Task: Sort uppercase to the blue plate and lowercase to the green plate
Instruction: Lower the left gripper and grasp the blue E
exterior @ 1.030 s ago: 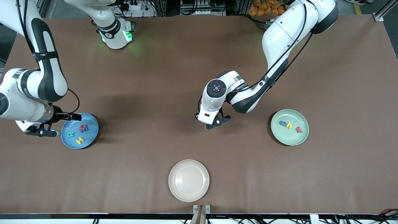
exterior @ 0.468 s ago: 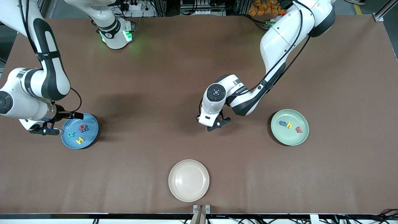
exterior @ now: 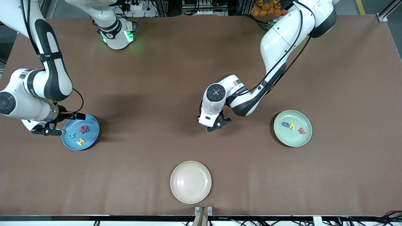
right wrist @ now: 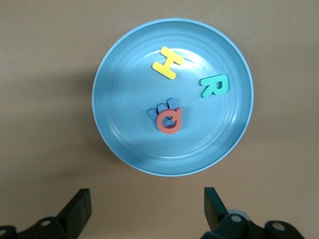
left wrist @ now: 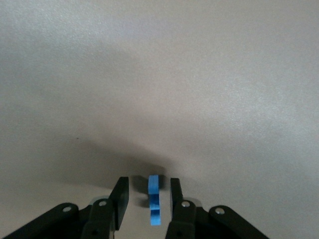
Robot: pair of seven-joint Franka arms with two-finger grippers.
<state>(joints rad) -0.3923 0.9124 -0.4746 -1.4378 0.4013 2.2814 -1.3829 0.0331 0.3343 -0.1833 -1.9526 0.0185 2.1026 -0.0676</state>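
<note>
Closing left claw [left wrist: 147, 199] on the light blue foam lowercase letter [left wrist: 154, 198], which stands on edge between the jaws on the brown counter [exterior: 150, 94], bound for the mint-green plate [exterior: 292, 139]; contact unclear. Right claw [right wrist: 147, 209] waits wide open beside the sky-blue plate [right wrist: 119, 144], clear after dropping capitals

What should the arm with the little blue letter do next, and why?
Probably carry it over to the green plate. The left gripper has a light blue letter between its fingers above bare table, and that plate holds only three lowercase letters. The right gripper waits open by the blue plate.
</note>
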